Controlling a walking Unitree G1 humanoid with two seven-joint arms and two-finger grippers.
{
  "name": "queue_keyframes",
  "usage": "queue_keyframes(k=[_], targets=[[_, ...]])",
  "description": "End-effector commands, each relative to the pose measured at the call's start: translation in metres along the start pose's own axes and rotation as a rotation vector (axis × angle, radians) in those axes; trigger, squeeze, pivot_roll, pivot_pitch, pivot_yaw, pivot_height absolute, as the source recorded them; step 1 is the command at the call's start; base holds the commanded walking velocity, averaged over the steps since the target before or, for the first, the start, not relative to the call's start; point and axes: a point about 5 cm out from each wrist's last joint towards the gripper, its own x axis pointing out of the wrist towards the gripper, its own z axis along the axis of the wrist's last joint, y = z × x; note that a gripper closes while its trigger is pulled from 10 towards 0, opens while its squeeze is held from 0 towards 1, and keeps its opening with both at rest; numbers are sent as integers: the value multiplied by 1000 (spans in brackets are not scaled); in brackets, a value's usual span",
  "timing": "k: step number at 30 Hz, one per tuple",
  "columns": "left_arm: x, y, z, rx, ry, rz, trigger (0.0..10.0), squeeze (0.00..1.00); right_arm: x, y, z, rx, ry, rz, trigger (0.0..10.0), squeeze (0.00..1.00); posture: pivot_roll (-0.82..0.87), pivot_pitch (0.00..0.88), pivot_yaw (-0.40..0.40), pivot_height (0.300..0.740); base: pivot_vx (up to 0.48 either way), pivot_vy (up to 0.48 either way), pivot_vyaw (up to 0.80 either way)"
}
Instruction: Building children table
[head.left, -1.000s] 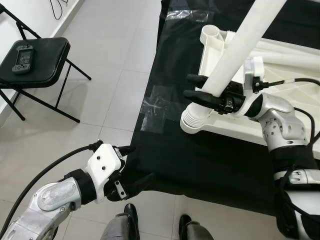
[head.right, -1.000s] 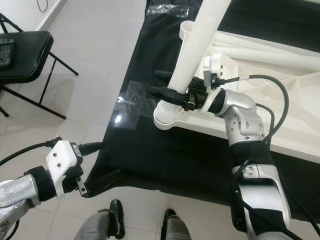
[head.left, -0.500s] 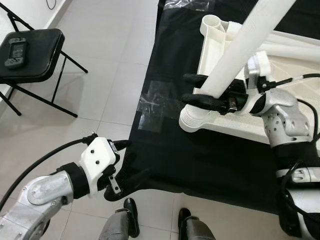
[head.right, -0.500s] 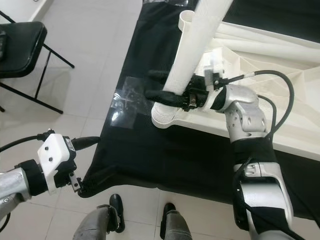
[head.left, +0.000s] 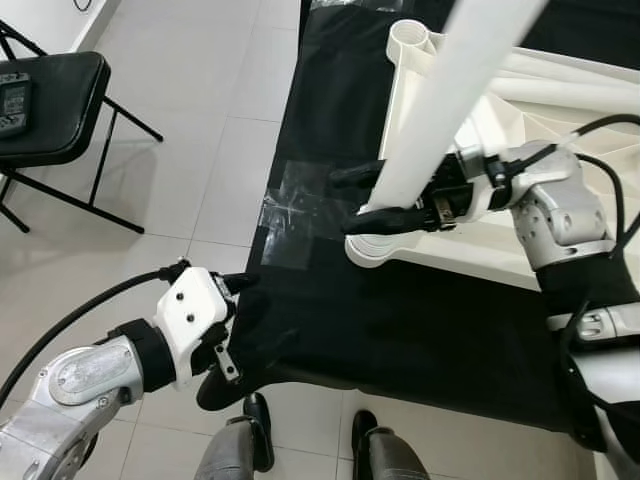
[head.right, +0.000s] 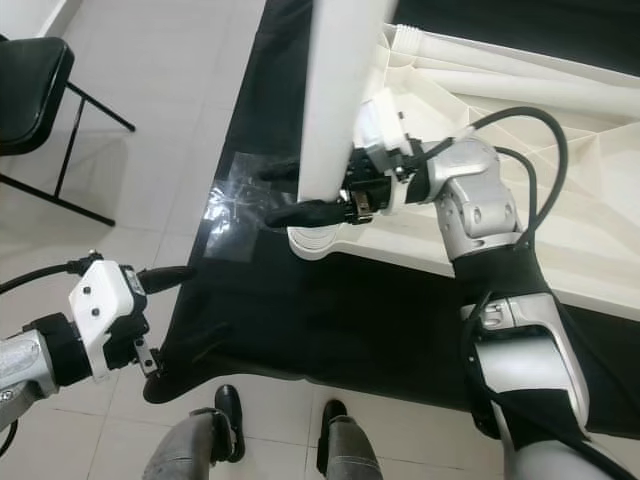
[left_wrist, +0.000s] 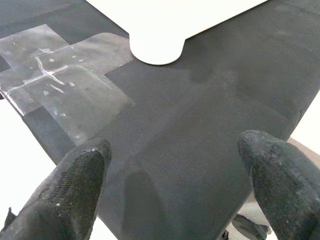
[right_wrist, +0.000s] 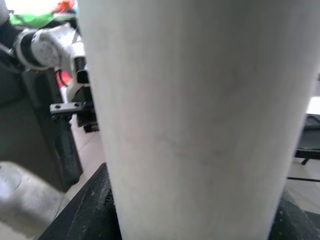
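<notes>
The right hand (head.left: 392, 198) is clamped on the white table leg (head.left: 440, 95), its two black fingers closed around the tube low down, just above the ribbed threaded end (head.left: 372, 246). The leg stands steeply tilted, its upper part running out of the top of the head views, and its ribbed end sits at the near corner of the white tabletop (head.left: 500, 250), which lies upside down on the black cloth (head.left: 400, 330) covering the bench. Whether that end is seated in a corner socket or only resting against it, I cannot tell. At the far corner of the tabletop an open round socket (head.left: 410, 38) stands up with nothing in it, and more white tubes (head.left: 570, 95) lie across the underside of the top. In the right wrist view the white tube is pressed between dark finger pads (right_wrist: 95, 210). Down at the near left, the left hand (left_wrist: 170, 165) hovers at the edge of the cloth with its fingers spread wide apart and nothing between them; it looks across the cloth toward a rounded white corner (left_wrist: 156, 47) and a patch of clear tape (head.left: 298, 205) stuck on the fabric. On the tiled floor (head.left: 200, 130) to the left stands a black folding chair (head.left: 55, 95) with a small dark device (head.left: 14, 98) lying on its seat. The robot's two dark feet (head.left: 258, 420) stand at the bench's near edge.
</notes>
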Motion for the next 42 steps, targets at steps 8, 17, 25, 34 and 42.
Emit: queue_keyframes(k=[8,17,25,34,42], targets=[[-1,-6,-1,-9,15,-24,10000,0,10,7,-31,144,102,84,10000,0,108,466,-45,740,0,0,0],[0,-6,-1,-8,13,-23,10000,0,7,-5,-27,171,-41,-15,10000,0,101,460,-46,740,0,0,0],[2,-7,-2,-10,11,-27,10000,0,-2,1,-31,160,-88,-226,10000,0,83,454,-48,740,0,0,0],[6,-6,-3,-7,1,-36,10000,0,4,38,-47,179,-52,-368,10000,0,60,443,-46,740,0,0,0],[10,-3,-2,1,-7,-42,10000,0,29,58,-54,191,-22,-405,10000,0,59,421,-35,740,0,0,0]])
